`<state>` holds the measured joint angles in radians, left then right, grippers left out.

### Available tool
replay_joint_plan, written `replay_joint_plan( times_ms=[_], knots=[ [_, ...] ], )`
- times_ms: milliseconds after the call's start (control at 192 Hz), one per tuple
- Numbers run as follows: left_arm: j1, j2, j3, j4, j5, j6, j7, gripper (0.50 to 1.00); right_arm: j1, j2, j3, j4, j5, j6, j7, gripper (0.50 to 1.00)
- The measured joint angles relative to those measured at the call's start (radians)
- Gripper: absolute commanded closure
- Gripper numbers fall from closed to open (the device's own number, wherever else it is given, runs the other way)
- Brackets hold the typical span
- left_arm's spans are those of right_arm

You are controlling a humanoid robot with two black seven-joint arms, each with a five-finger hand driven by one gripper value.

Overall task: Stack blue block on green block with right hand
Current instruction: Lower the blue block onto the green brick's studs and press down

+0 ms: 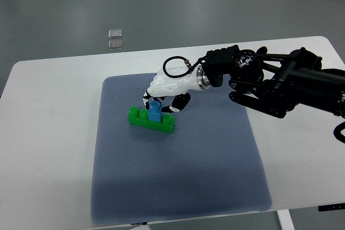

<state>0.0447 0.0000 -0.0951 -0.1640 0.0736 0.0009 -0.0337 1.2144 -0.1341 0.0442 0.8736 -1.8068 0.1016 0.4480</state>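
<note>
A green block [145,120] lies on the grey-blue mat [178,176], left of its middle. A small blue block [154,112] stands on top of the green block. My right hand [159,100] reaches in from the right and sits just above and behind the blocks. Its white and black fingers [148,100] curl down around the blue block and touch it. The left arm does not show.
The mat lies on a white table [48,133]. Two small clear squares [115,39] lie on the grey floor beyond the table's far edge. My black right arm [280,82] crosses the table's right side.
</note>
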Motion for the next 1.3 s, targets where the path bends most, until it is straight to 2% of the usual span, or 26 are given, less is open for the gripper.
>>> replay_joint_plan(
  times_ms=[1092,1160,1300],
  knots=[
    [0.0,0.0,0.0,0.0,0.0,0.0,0.0,0.5,-0.041,0.043,0.002,-0.055,-0.005,-0.031,-0.002,1.0],
    [0.001,0.0,0.0,0.0,0.0,0.0,0.0,0.5,-0.039,0.043,0.002,-0.055,-0.005,-0.032,-0.002,0.961],
    [0.0,0.0,0.0,0.0,0.0,0.0,0.0,0.5,-0.029,0.036,0.007,-0.055,0.001,-0.034,0.003,0.918]
  ],
)
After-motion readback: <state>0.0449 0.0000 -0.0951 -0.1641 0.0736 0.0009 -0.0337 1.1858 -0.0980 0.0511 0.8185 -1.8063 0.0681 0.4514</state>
